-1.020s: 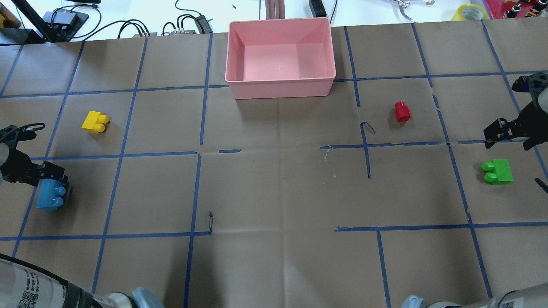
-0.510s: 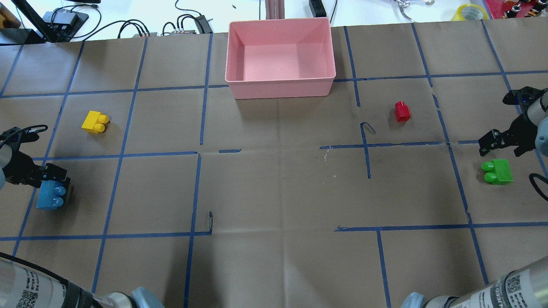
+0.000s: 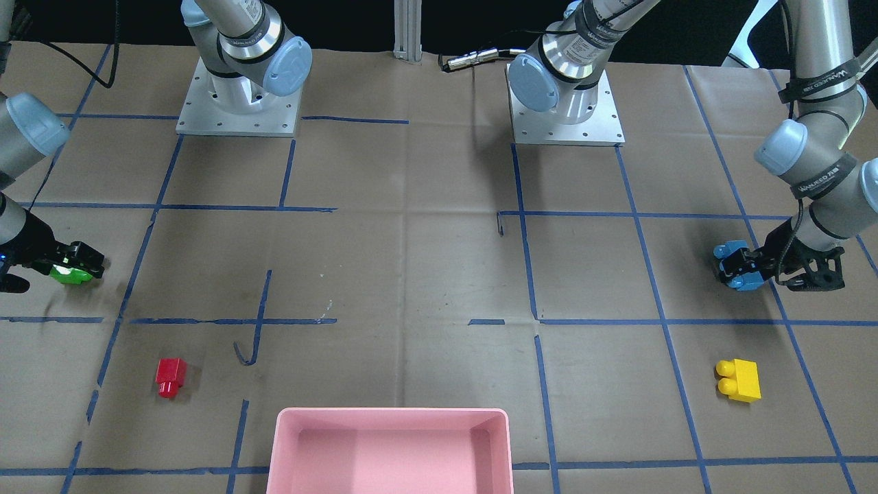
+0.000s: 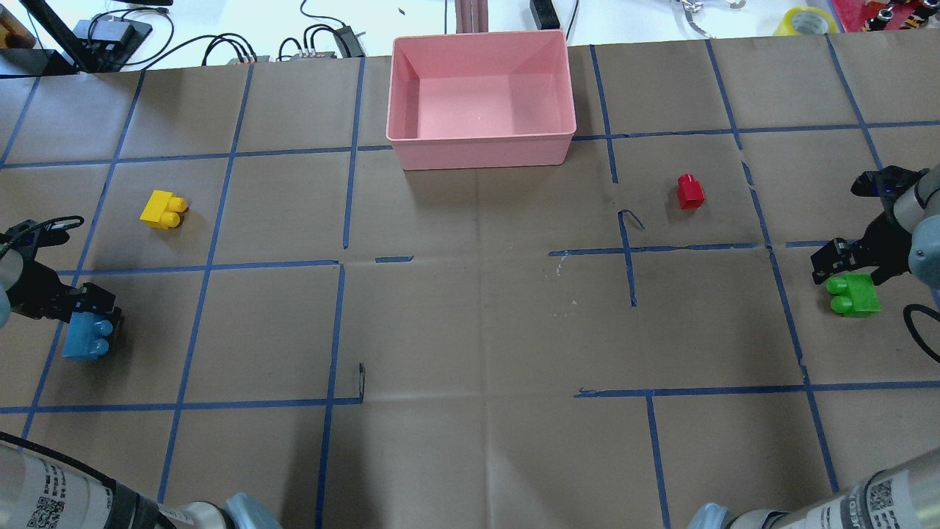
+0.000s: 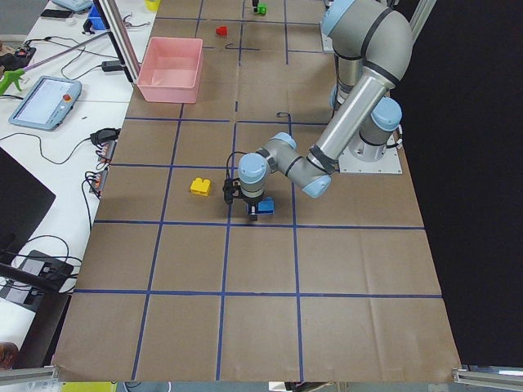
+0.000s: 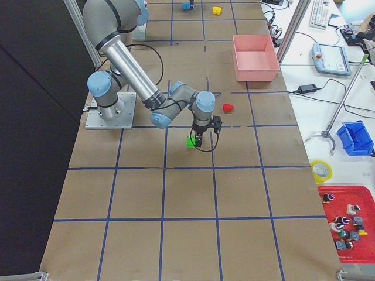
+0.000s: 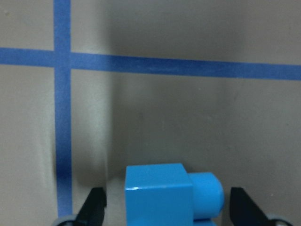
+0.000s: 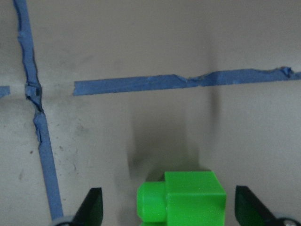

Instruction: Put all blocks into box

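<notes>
In the overhead view the box (image 4: 481,150) sits at the top center of the counter (image 4: 470,330), which is covered in brown paper crossed by blue tape lines (image 4: 220,263). All 4 blocks lie on the counter outside the box.

The yellow block (image 4: 161,210) lies in the left part of that view, well apart from the box. The red block (image 4: 689,192) lies to the lower right of the box, in the right part.

At the left edge of the overhead view, the light-blue block (image 4: 88,339) lies on its side. The left gripper (image 7: 168,209) is low over it. In the left wrist view its 2 fingers (image 7: 96,207) are spread wide at the bottom of the frame, with the block between them and a gap on each side, so the gripper is released.

At the right edge of the overhead view, the green block (image 4: 855,295) also lies on its side. The right gripper (image 8: 170,206) straddles it the same way. The right wrist view shows the block at the bottom center, clear of both spread fingers (image 8: 94,207), so this gripper is released too.
</notes>
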Controlling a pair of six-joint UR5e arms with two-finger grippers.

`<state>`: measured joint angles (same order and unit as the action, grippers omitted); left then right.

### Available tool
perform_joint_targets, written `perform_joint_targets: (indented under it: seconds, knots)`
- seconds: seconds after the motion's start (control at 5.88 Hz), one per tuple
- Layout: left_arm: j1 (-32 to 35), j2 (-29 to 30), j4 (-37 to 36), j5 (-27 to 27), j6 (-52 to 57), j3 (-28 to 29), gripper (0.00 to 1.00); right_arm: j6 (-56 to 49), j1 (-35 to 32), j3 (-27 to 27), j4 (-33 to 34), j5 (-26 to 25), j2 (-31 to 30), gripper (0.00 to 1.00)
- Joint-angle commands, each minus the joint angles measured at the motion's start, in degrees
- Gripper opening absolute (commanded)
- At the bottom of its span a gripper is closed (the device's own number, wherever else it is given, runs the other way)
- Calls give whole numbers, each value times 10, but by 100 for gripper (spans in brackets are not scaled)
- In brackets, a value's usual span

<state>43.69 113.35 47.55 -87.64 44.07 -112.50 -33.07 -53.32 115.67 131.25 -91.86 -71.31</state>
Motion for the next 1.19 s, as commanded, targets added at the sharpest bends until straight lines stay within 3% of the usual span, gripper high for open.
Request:
perform_joint_targets:
  seconds: [0.0,0.51,1.02]
  knots:
    - [0,-1,1,0,1,0,62,-2,2,3,-4,-7,-1,99]
    - [1,-8,4,0,-1,1,39,-22,13,3,-6,-9,-1,98]
    - [18,-65,11,12,-3,24,36,-23,13,3,-5,-9,4,94]
